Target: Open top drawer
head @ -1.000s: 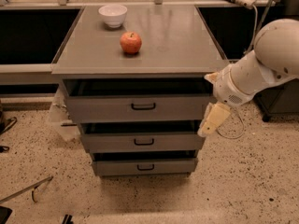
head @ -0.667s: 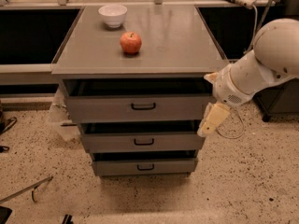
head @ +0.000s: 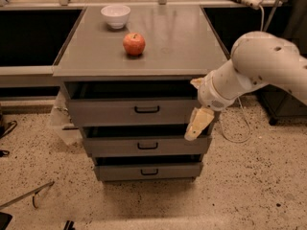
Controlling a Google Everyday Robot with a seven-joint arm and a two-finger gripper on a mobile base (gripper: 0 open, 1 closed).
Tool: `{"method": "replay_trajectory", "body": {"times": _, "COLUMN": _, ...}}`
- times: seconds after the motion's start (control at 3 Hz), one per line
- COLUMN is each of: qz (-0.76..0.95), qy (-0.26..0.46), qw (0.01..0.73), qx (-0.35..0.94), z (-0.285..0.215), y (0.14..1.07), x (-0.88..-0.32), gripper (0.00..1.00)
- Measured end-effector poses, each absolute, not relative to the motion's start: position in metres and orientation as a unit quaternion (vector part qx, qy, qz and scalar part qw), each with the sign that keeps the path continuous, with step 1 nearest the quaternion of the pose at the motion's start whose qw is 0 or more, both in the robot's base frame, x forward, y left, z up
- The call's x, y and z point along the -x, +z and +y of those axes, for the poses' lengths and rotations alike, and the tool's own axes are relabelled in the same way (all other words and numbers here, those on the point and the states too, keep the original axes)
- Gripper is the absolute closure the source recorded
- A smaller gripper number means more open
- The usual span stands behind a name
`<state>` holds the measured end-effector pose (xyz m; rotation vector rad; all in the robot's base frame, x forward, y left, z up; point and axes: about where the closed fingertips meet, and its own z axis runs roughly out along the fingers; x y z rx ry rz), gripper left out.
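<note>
The top drawer (head: 110,111) is the widest of three grey drawers under the grey cabinet top (head: 182,47). Its flat front carries a small black loop handle (head: 147,109), and a dark gap shows above the front. My gripper (head: 199,122) hangs from the white arm (head: 259,66) at the right end of the top drawer's front. It is well to the right of the handle and holds nothing that I can see.
A red apple (head: 134,43) and a white bowl (head: 115,16) sit on the cabinet top. The middle drawer (head: 144,146) and bottom drawer (head: 146,170) step back below. A cable (head: 240,128) hangs at the right. Speckled floor lies in front.
My arm and gripper have shifted a little to the left, onto the right end of the top drawer's front. The drawers, apple and bowl have not moved.
</note>
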<state>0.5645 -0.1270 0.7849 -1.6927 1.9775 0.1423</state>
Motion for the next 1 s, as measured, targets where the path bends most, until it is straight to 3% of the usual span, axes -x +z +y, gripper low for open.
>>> {"method": "replay_trajectory", "body": {"times": 1.0, "qz": 0.726, "qy": 0.068, "qw": 0.278, "qx": 0.626, "z": -0.105, "y": 0.739, "x": -0.579, "gripper": 0.00}}
